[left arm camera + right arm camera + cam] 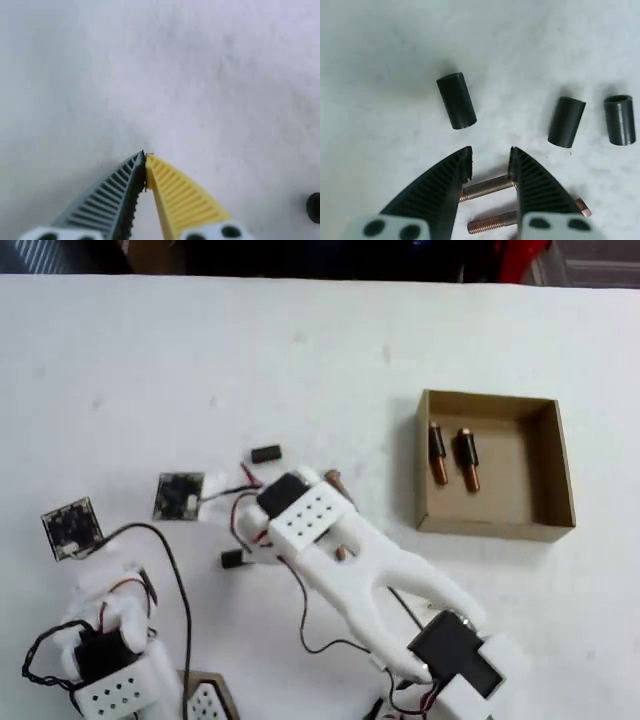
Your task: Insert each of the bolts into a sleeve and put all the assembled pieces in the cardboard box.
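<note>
**Spotter:** Where are you on the bolts?

**Me:** My right end effector (490, 151) hangs low over the tabletop (380, 60), fingers parted narrowly and holding nothing. A copper bolt (487, 187) lies across the gap between them, with a second bolt (492, 222) just beside it.

**Spotter:** Is that a good line for the grab?

**Me:** I doubt it. The shaft runs from one jaw to the other, so closing would pinch it end to end. I'd turn the wrist until the fingers cross the shaft. Then I'd close around its middle and leave one end free.

**Spotter:** Which sleeve?

**Me:** The nearest black sleeve (456, 100), lying on its side near the fingertips.

**Spotter:** And the left arm?

**Me:** My left end effector (145, 156) is closed tip to tip on nothing, above bare tabletop. I think it could steady the sleeve.

**Spotter:** The box?

**Me:** The cardboard box (490, 528) sits well apart from the loose parts, with two assembled pieces (438, 453) inside.
</note>
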Robot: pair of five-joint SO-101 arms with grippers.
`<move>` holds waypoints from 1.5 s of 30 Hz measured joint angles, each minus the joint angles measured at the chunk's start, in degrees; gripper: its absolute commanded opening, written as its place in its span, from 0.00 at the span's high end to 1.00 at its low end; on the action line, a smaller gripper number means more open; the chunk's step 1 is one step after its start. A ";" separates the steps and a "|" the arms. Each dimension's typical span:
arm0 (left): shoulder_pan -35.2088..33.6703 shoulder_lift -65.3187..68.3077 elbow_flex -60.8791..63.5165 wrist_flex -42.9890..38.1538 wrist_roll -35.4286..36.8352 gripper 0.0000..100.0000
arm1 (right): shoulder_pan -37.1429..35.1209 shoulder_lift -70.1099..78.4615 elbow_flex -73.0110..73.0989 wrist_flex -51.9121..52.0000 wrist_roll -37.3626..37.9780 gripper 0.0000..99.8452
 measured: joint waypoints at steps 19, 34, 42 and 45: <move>-5.27 0.00 0.00 1.14 0.00 0.98 | -0.62 14.95 -3.25 -1.85 13.63 0.87; -5.27 0.00 0.00 1.14 -0.35 0.98 | -0.62 23.30 -12.22 -1.85 14.42 0.87; -5.27 0.00 0.00 1.14 -0.35 0.98 | -0.62 25.23 -12.57 -4.31 14.42 0.88; -5.27 0.00 0.00 1.14 -0.35 0.98 | -0.53 25.23 -12.57 -4.48 14.42 0.96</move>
